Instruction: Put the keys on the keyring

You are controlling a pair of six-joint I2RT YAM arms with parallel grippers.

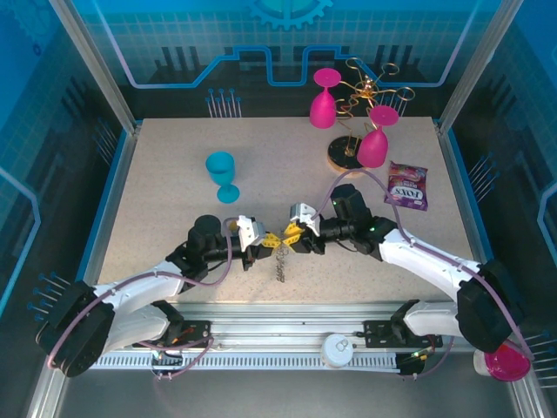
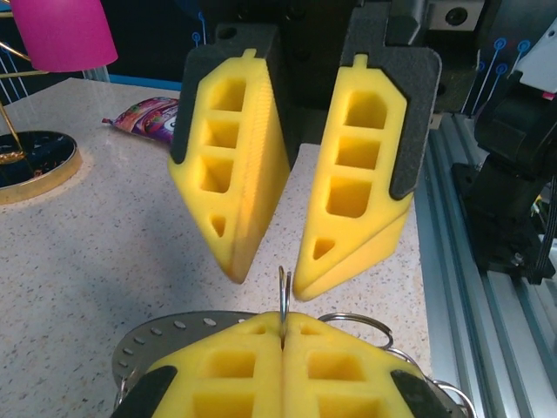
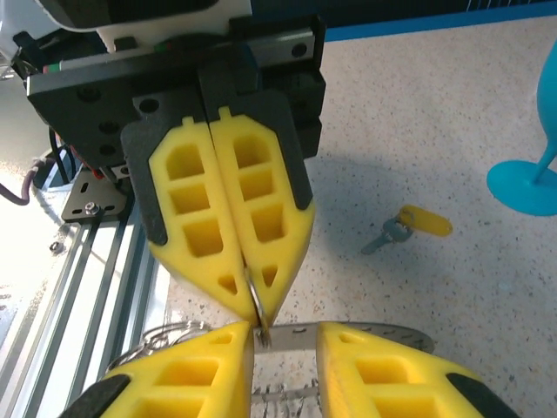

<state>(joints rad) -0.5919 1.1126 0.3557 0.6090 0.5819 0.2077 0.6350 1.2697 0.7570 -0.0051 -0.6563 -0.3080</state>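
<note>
My left gripper (image 2: 283, 319) is shut on a thin wire loop (image 2: 284, 292) of the keyring, holding the loop upright on edge. The keyring's flat grey plate (image 2: 148, 335) and more wire coils (image 2: 359, 320) lie just under those fingers. My right gripper (image 3: 285, 336) faces it tip to tip and is open, with the plate (image 3: 365, 334) showing in the gap and nothing pinched. From above, both grippers (image 1: 270, 239) (image 1: 296, 235) meet at the table's front middle over the keyring (image 1: 280, 261). One of the keys (image 3: 409, 225), with a yellow head, lies on the table beyond the left gripper.
A blue goblet (image 1: 223, 174) stands left of centre behind the left arm. At the back right is a gold wire stand (image 1: 365, 91) with pink goblets, and beside it a purple candy packet (image 1: 407, 185). A metal rail (image 1: 287, 335) runs along the near edge.
</note>
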